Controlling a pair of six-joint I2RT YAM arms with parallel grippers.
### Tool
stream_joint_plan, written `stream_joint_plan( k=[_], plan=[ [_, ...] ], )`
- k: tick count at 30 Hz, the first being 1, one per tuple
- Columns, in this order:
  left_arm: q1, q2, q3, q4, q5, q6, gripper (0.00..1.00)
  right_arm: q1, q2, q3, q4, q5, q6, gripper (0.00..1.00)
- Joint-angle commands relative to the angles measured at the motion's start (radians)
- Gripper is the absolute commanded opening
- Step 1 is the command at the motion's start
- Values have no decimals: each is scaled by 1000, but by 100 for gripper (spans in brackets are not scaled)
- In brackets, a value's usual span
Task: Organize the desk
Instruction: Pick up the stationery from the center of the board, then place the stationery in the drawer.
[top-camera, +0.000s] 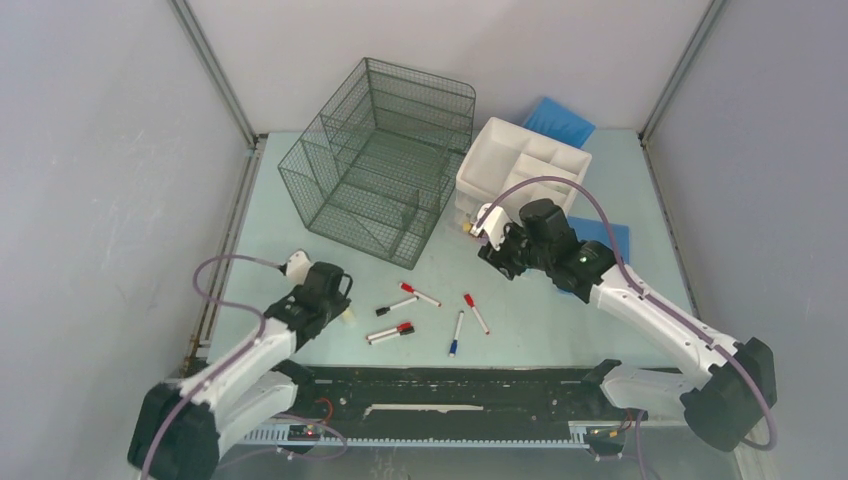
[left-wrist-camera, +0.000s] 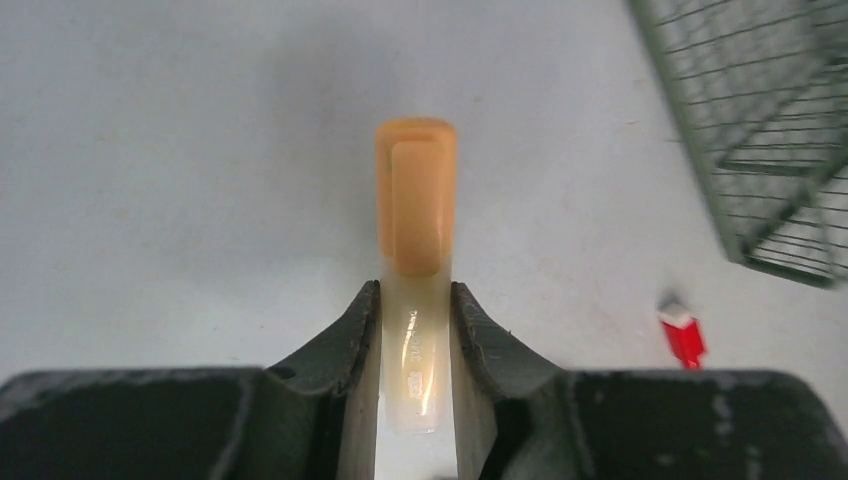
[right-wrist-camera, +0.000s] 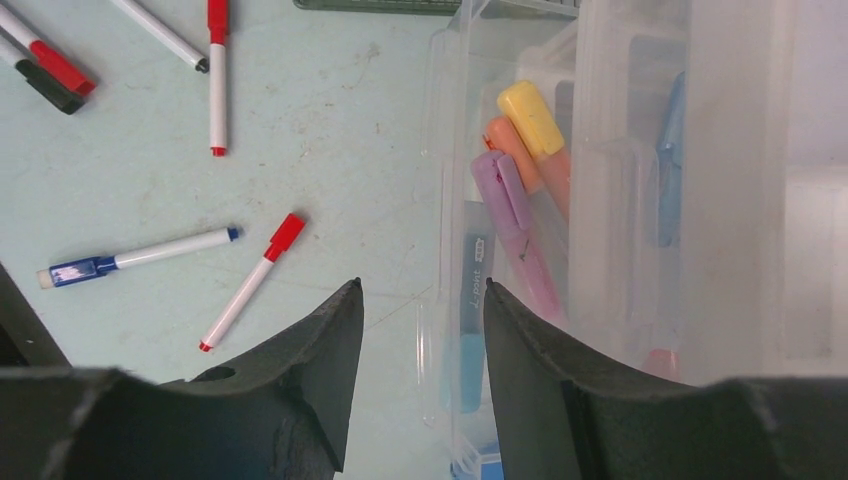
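The desk (top-camera: 560, 320) is a pale mint-green tabletop. My left gripper (top-camera: 340, 308) sits low at its left front and is shut on a highlighter (left-wrist-camera: 416, 200) with an orange cap and a translucent whitish barrel; the barrel lies between the fingers (left-wrist-camera: 345, 340) and the cap sticks out ahead. My right gripper (top-camera: 492, 245) hovers by the front of the white drawer unit (top-camera: 525, 165). In the right wrist view this gripper (right-wrist-camera: 422, 285) is open and empty, straddling the rim of a clear drawer (right-wrist-camera: 440, 150) that holds yellow (right-wrist-camera: 535, 118), purple (right-wrist-camera: 510, 200) and other highlighters.
Several whiteboard markers lie loose at the middle front, among them a red-capped one (top-camera: 476, 313) and a blue-capped one (top-camera: 456, 333). A dark wire-mesh organizer (top-camera: 385, 160) stands at the back centre. Blue pads lie behind (top-camera: 558, 120) and beside (top-camera: 600, 235) the drawer unit.
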Motion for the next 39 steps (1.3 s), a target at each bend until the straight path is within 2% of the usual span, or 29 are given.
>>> stream_joint_plan(
  k=[1, 5, 9, 13, 17, 28, 39],
  plan=[
    [-3, -243, -100, 195, 40, 93, 0, 11, -49, 45, -2, -57, -9, 55],
    [-3, -417, -194, 345, 172, 146, 0, 10, -72, 44, -18, -134, -16, 56],
    [-3, -516, -261, 546, 305, 172, 0, -2, -88, 76, -66, -260, 11, 57],
    [-6, -549, -300, 731, 417, 175, 0, -24, -106, 92, -94, -391, 34, 58],
    [-49, -513, -297, 894, 487, 179, 0, -48, -114, 105, -117, -484, 48, 60],
    [-293, -260, -151, 1157, 342, 275, 0, -90, -124, 119, -133, -644, 95, 66],
    [-470, 49, 19, 1338, 175, 273, 0, -90, -103, 113, -72, -655, 209, 69]
  ],
)
